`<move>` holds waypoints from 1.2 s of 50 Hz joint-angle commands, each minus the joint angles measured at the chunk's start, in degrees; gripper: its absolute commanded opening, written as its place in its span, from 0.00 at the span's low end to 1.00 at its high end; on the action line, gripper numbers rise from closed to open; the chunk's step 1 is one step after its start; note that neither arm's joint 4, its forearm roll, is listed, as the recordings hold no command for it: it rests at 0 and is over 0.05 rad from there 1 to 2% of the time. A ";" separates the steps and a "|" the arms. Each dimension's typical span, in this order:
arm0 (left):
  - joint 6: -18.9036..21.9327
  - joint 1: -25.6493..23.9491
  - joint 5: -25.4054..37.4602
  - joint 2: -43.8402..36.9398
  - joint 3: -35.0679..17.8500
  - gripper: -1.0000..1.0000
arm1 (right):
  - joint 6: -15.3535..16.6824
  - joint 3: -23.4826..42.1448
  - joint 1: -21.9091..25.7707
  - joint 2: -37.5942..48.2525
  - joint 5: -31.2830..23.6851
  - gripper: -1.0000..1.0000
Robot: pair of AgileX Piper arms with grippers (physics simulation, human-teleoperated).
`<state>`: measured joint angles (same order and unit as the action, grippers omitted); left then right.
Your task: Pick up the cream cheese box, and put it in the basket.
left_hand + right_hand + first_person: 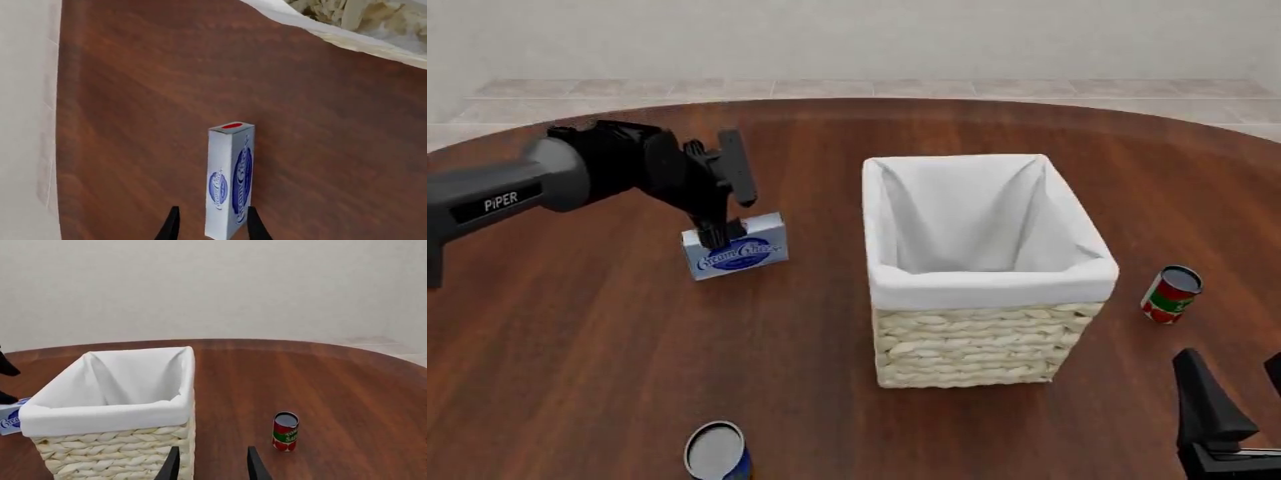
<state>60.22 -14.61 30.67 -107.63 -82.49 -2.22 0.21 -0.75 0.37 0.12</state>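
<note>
Meanwhile, the left gripper (718,228) had its dark fingers (171,226) set on either side of the cream cheese box (737,247), still open around it in the left wrist view, with the box standing on edge between them and a red mark on its far end. From the front, the box sat left of the middle of the brown wooden table (587,340), its blue oval logo facing the near side, under the black wrist of the left arm (507,197), which reached in from the left; the box rested on the wood. Right of the box, apart from it, stood the basket (974,345), its white cloth lining (988,285) folded over the rim. Beyond the basket's right side stood a red and green can (1169,294). A blue can (717,452) stood at the near edge, well apart from the box. The right gripper (212,462) hung at the near right corner, its fingers parted and holding nothing.
</note>
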 commanded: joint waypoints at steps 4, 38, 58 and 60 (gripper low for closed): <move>-1.03 -0.61 -1.25 -2.12 0.46 1.00 | 0.53 -0.01 -0.36 -0.31 0.77 1.00; -0.75 0.68 -3.90 -6.97 -0.60 1.00 | 1.20 -0.04 0.20 -0.35 2.24 1.00; -0.72 0.94 -4.16 -9.55 -1.89 1.00 | 1.26 -0.04 0.68 -0.35 2.07 1.00; -0.74 1.00 -3.81 -10.22 -2.90 1.00 | 1.22 -0.03 0.63 -0.35 1.99 1.00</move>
<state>59.46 -14.03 26.60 -116.16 -83.87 -0.98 0.18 -0.29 0.02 2.27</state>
